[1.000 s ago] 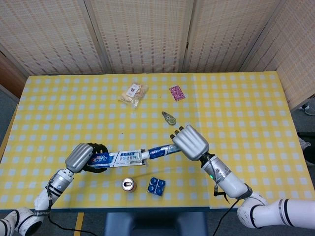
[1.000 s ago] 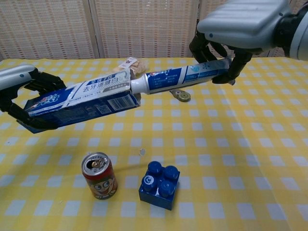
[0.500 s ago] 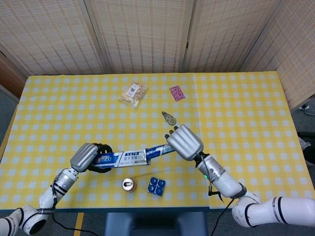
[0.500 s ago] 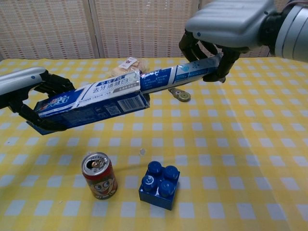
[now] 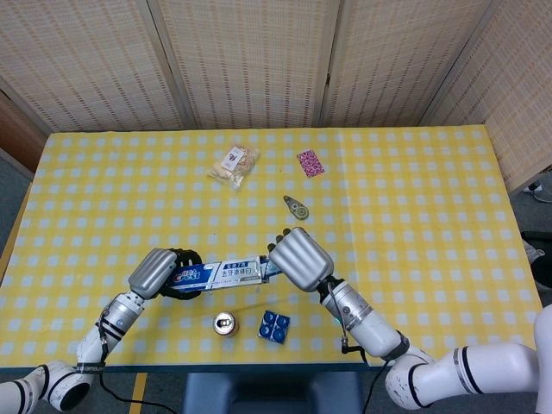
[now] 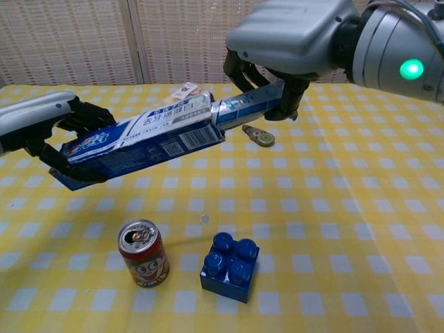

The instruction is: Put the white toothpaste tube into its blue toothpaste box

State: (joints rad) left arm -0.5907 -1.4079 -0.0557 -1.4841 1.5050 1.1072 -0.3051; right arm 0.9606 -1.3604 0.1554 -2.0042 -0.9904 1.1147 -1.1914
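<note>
The left hand [image 6: 41, 128] grips the blue toothpaste box [image 6: 142, 139] by its closed end, holding it up off the yellow checked tabletop [image 6: 347, 208] with the open mouth tilted a little upward. The right hand [image 6: 291, 38] holds the tail of the white toothpaste tube [image 6: 250, 105], fingers wrapped around it. The tube's front part is inside the box mouth; only the rear stretch shows between box and right hand. Below the box stand a red drink can [image 6: 142, 253] and, just beside the can, a blue toy brick [image 6: 231, 266]. Beyond the box lie a small grey tape dispenser [image 5: 296, 207], a snack bag [image 5: 234, 166] and a pink card [image 5: 310, 162].
</note>
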